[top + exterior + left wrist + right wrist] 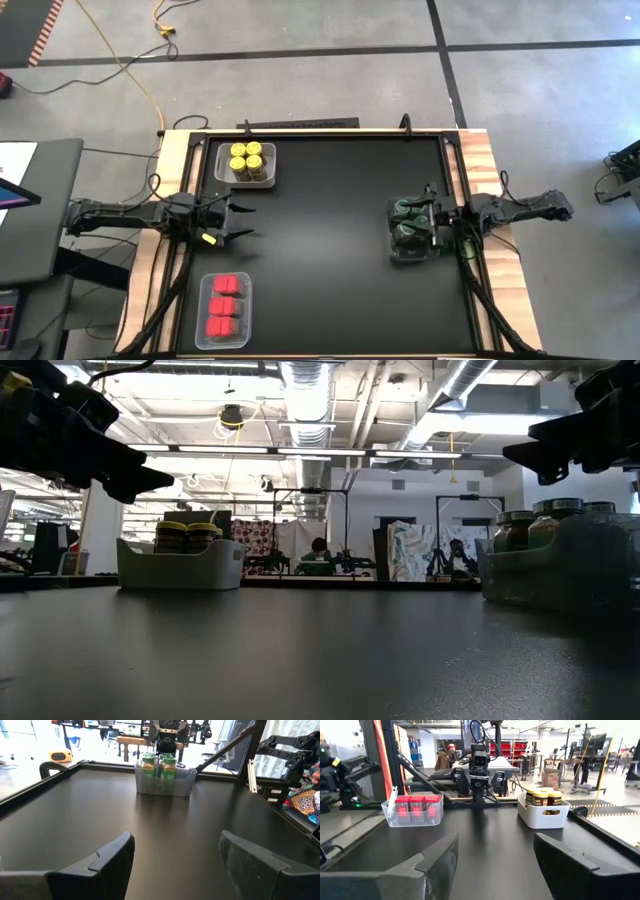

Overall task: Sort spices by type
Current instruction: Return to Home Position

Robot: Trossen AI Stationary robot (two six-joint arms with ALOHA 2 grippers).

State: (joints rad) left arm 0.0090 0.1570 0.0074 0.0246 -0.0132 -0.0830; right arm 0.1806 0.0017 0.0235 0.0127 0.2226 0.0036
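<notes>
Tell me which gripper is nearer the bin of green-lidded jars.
Right. The right gripper hangs at the edge of the bin; the left gripper is far off on the opposite side.

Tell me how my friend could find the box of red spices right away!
Start at the big black table seen from above. On the left arm side, find the clear bin at the picture's lower corner. It alone holds red blocky containers; elsewhere there are only yellow-lidded jars and green-lidded jars.
</notes>
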